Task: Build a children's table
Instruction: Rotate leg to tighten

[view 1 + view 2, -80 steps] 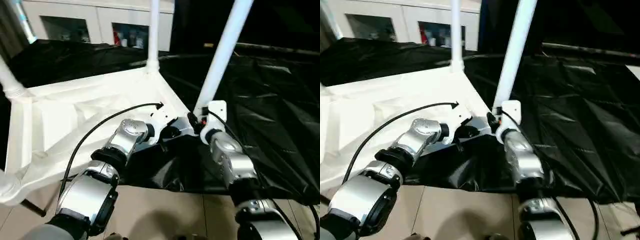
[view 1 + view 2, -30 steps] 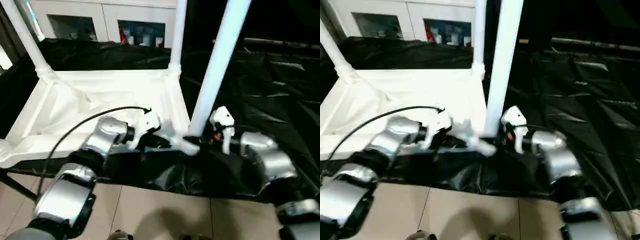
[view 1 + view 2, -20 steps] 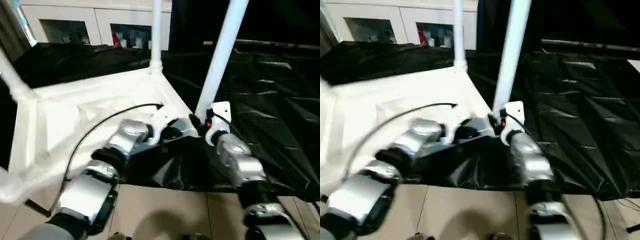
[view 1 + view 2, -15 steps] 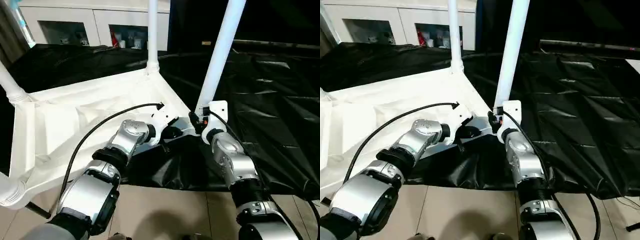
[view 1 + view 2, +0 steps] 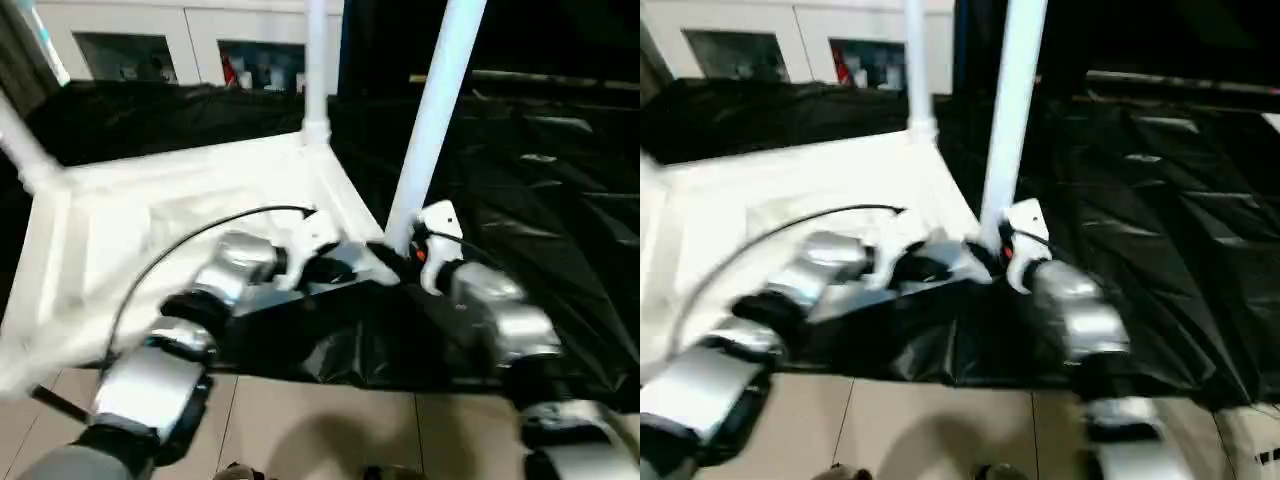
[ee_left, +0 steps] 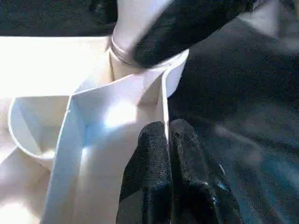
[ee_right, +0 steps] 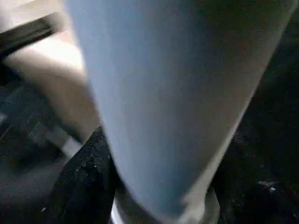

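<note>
Left tool point(image 6: 167, 140) pinched on table rim point(image 6: 163, 100).

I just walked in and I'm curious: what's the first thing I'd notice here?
A white table top lying upside down on black sheeting, with white legs sticking straight up from its corners. The nearest leg rises at the corner closest to the robot, and the right tool sits around its base. The left tool is shut on the thin rim of that same corner.
</note>
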Robot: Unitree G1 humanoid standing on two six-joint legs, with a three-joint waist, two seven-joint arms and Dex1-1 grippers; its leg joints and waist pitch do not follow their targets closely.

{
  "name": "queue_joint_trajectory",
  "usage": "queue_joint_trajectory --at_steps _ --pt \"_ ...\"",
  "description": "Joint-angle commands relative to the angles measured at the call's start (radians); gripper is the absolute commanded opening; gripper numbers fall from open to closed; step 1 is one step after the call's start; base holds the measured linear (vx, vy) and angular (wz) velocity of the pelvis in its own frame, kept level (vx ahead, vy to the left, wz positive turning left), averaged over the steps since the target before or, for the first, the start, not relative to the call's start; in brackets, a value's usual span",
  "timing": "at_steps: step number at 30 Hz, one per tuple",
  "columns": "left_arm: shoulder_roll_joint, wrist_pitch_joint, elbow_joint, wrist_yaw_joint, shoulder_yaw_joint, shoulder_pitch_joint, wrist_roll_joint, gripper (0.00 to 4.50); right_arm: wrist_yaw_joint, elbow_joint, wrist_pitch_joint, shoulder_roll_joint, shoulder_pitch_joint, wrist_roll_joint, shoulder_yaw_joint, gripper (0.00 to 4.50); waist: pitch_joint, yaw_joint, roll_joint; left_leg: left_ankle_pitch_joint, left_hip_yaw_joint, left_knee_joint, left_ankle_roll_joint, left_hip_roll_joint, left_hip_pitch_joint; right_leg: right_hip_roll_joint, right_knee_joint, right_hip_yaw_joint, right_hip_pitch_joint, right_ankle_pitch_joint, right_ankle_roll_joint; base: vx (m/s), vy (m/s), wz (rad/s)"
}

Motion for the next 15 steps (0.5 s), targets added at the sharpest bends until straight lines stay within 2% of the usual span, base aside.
queue_joint_trajectory --at_steps 1,3,6,9,10,11,14,15 --pt "0.011 0.005 -0.013 -0.087 -0.035 0.018 0.002 0.0 0.145 -0.037 -0.007 -0.027 0.009 0.017 0.059 2.75 -0.073 0.01 -0.011 -0.087 -0.003 -0.049 0.137 0.026 0.01 -0.048 -0.026 0.029 0.056 0.06 -0.313 0.0 0.0 0.0" --pt "0.03 0.021 -0.022 -0.144 -0.044 0.024 -0.001 0.0 0.217 -0.041 -0.014 -0.06 0.0 0.012 0.082 2.75 -0.073 0.013 -0.01 -0.077 -0.002 -0.047 0.141 0.026 0.011 -0.046 -0.023 0.029 0.056 0.075 -0.323 0.0 0.0 0.0" --pt "0.043 0.034 -0.032 -0.192 -0.059 0.033 0.001 0.0 0.294 -0.038 -0.006 -0.088 -0.011 0.02 0.098 2.75 -0.069 0.018 -0.011 -0.119 -0.001 -0.05 0.128 0.028 0.013 -0.049 -0.029 0.029 0.054 0.009 -0.322 0.0 0.0 0.0" --pt "0.046 0.041 -0.045 -0.203 -0.058 0.038 -0.002 0.0 0.315 -0.03 -0.001 -0.093 -0.02 0.03 0.096 2.75 -0.064 0.023 -0.01 -0.173 -0.001 -0.055 0.095 0.032 0.018 -0.05 -0.039 0.031 0.049 -0.085 -0.309 0.0 0.0 0.0" --pt "0.046 0.044 -0.05 -0.207 -0.055 0.04 -0.004 0.0 0.315 -0.023 0.0 -0.089 -0.023 0.036 0.093 2.47 -0.063 0.024 -0.011 -0.187 -0.002 -0.056 0.082 0.031 0.017 -0.051 -0.041 0.032 0.049 -0.112 -0.301 0.0 0.0 0.0" --pt "0.044 0.042 -0.051 -0.205 -0.054 0.04 -0.005 0.0 0.312 -0.019 0.002 -0.084 -0.023 0.038 0.091 2.39 -0.06 0.024 -0.004 -0.199 -0.002 -0.058 0.07 0.031 0.017 -0.05 -0.045 0.033 0.046 -0.13 -0.292 0.0 0.0 0.0" --pt "0.043 0.043 -0.052 -0.204 -0.053 0.038 -0.007 0.0 0.316 -0.02 0.003 -0.083 -0.022 0.038 0.094 2.28 -0.06 0.024 -0.007 -0.21 -0.004 -0.059 0.053 0.03 0.017 -0.049 -0.045 0.033 0.047 -0.15 -0.281 0.0 0.0 0.0" --pt "0.04 0.04 -0.05 -0.195 -0.054 0.037 -0.006 0.0 0.317 -0.031 0.009 -0.082 -0.011 0.04 0.095 2.11 -0.06 0.025 0.005 -0.224 -0.005 -0.06 0.043 0.028 0.017 -0.049 -0.047 0.033 0.047 -0.167 -0.275 0.0 0.0 0.0"
